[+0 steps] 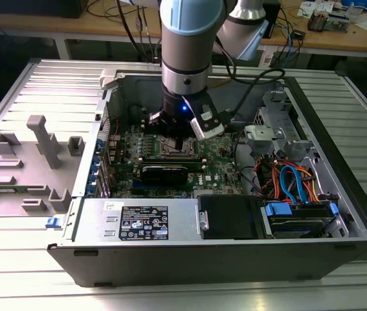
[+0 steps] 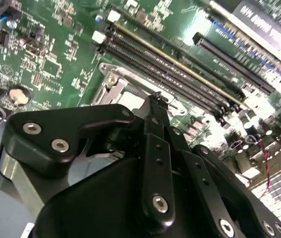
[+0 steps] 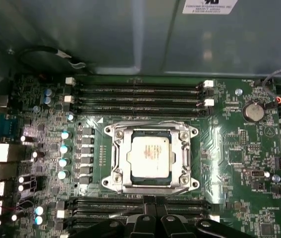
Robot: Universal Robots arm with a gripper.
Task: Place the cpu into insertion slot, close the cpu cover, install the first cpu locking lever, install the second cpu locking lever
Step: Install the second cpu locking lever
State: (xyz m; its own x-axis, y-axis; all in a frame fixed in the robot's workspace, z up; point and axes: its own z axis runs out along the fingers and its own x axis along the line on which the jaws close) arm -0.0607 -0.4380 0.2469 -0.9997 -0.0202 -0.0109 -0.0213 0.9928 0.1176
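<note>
Jaws: drawn narrow, tips close together, nothing seen gripped between them in the second wrist view. Hanging low inside the open computer case (image 1: 338,162), directly over the green motherboard (image 1: 219,172).

Just beside the tips, in the first wrist view: a bank of long black memory slots (image 3: 180,204); immediately past that bank, the insertion slot (image 3: 109,132). Seated in the slot's centre, flat and square to the rim: the cpu (image 3: 150,153). Lying down around the cpu, judged already lowered: the cpu cover (image 3: 123,154). Locking levers: position not discernible.

Long axis of the memory slots: left to right in the exterior view, parallel to the near edge of the slot. Further out: power-supply box (image 1: 141,220) at the near wall; case resting on the ribbed worktop (image 1: 15,285).
</note>
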